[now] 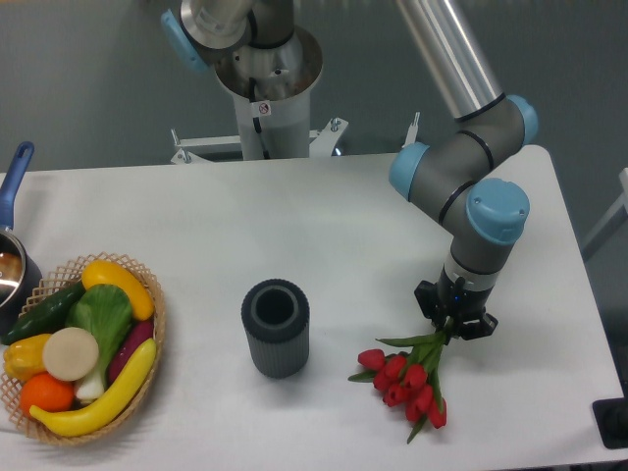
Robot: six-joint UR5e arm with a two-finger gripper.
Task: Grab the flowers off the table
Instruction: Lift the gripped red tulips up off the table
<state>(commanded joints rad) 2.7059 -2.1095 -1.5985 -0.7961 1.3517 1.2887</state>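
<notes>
fingers [454, 324] clenched on the flowers [407, 376] stems above the table [324, 216]; no writing legible.

Bright even overhead light, soft shadows, img maybe slightly soft.

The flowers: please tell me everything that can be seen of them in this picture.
The flowers are a small bunch of red tulips with green stems and leaves, looking artificial. The red heads point down-left toward the front of the table, and the stems converge up-right into the pincer, which is shut on them. The bunch hangs tilted; whether the heads touch the tabletop cannot be told. It is right of the dark cylinder.
</notes>
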